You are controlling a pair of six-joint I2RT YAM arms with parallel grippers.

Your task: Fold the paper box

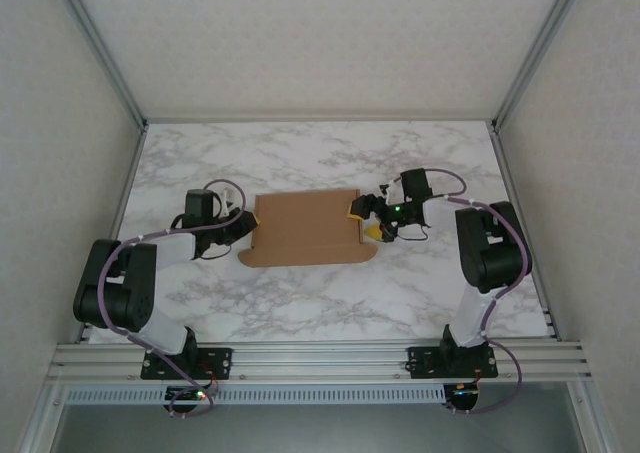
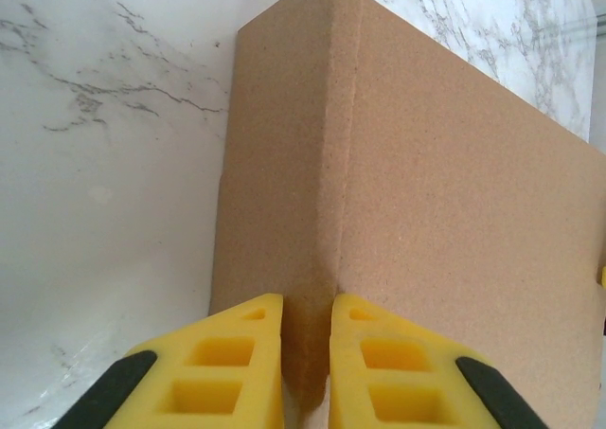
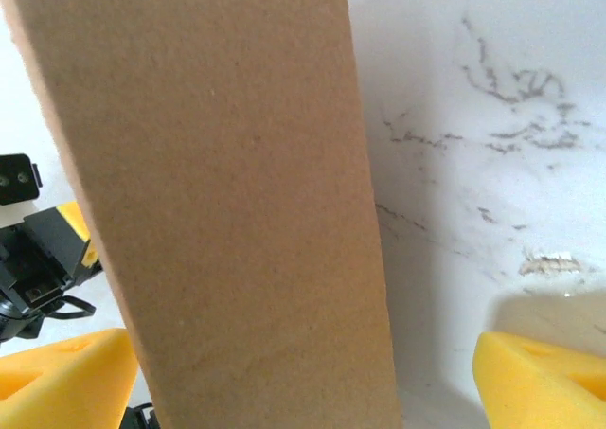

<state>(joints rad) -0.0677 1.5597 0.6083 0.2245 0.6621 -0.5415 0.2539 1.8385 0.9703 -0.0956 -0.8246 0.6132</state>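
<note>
The paper box lies flat-ish in the middle of the table, between the two arms. It is a plain brown cardboard blank, roughly rectangular, with rounded corners along its near edge. Close up, the cardboard is matte and finely speckled, and two panels meet at a raised crease. The left gripper is at the box's left edge. Its yellow fingers, moulded with rectangular hollows and black backs, are pinched on that crease. The right gripper is at the right edge with its jaws spread wide. A tall cardboard flap stands between its smooth yellow fingertips. The tabletop is white with grey marble veining.
</note>
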